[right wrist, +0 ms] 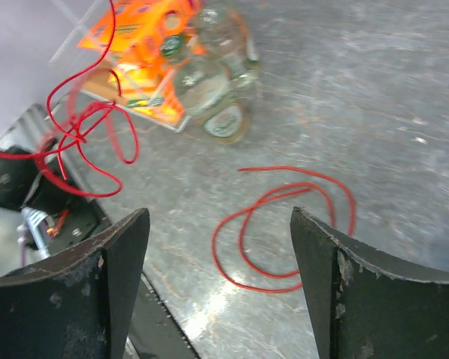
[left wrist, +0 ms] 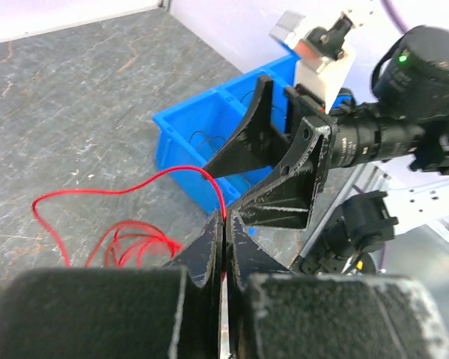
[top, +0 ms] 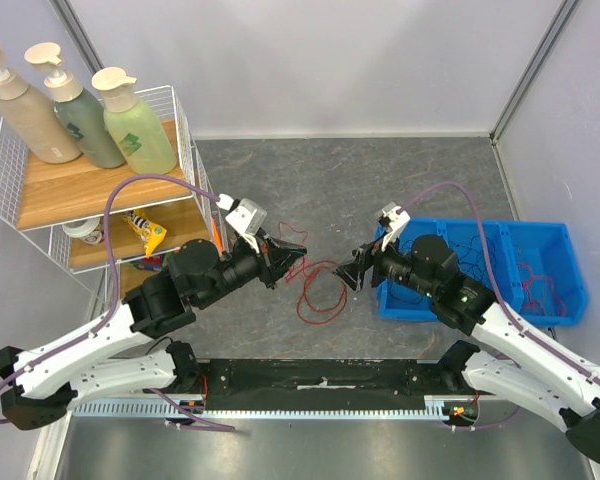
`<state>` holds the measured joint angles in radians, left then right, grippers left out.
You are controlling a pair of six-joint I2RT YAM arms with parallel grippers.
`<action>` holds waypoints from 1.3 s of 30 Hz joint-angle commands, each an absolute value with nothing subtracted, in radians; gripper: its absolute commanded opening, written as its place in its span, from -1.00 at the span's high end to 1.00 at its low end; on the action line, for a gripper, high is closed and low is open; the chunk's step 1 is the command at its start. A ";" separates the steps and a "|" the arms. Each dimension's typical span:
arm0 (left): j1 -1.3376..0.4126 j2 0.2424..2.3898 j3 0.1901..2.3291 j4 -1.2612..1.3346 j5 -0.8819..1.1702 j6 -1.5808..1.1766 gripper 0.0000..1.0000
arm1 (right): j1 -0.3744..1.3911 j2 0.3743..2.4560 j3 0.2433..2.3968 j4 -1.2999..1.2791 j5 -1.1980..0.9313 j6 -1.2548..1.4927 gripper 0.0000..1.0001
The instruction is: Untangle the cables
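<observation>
I count two of my own tools, the left gripper [top: 292, 252] and the right gripper [top: 352, 272], and one blue bin [top: 572, 300] with three compartments. Well left of the bin stands one wire shelf [top: 70, 190] bearing three pump bottles [top: 80, 120]. The red cables [top: 320, 295] just left of the bin are too looped for me to count.

Bright even light, soft shadows, faint sheen on table [right wrist: 374, 75], bottles [right wrist: 217, 112] blurred in right wrist view

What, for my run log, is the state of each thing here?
Left gripper: shut on the thin red wire.
Thin red wire: pinched, partly lifted, rest looped on the table.
Right gripper: open, empty.
Blue plastic bin: upright, black wires and red wires inside.
Three pump bottles: upright on the white wire shelf.
</observation>
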<state>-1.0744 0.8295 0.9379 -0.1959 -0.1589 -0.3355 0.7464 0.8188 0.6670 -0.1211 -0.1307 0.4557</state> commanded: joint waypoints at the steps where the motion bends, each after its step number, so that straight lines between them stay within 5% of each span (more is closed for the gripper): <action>1: -1.072 0.781 0.930 -0.154 -0.072 -0.414 0.97 | 0.750 0.776 0.617 0.112 -0.354 0.509 -0.70; 8: -1.072 0.772 0.927 -0.130 -0.012 -0.449 0.96 | 0.775 0.866 0.618 0.347 -0.427 0.696 -0.76; 23: -1.072 0.798 0.891 -0.022 0.130 -0.498 0.97 | 1.006 0.997 0.582 0.550 0.017 0.793 -0.77; 32: -1.071 0.801 0.850 0.097 0.210 -0.560 0.96 | 1.006 1.058 0.588 0.540 0.026 0.804 -0.63; 39: -1.072 0.747 0.880 0.215 0.394 -0.531 0.97 | 0.994 1.095 0.549 0.413 0.236 0.821 -0.56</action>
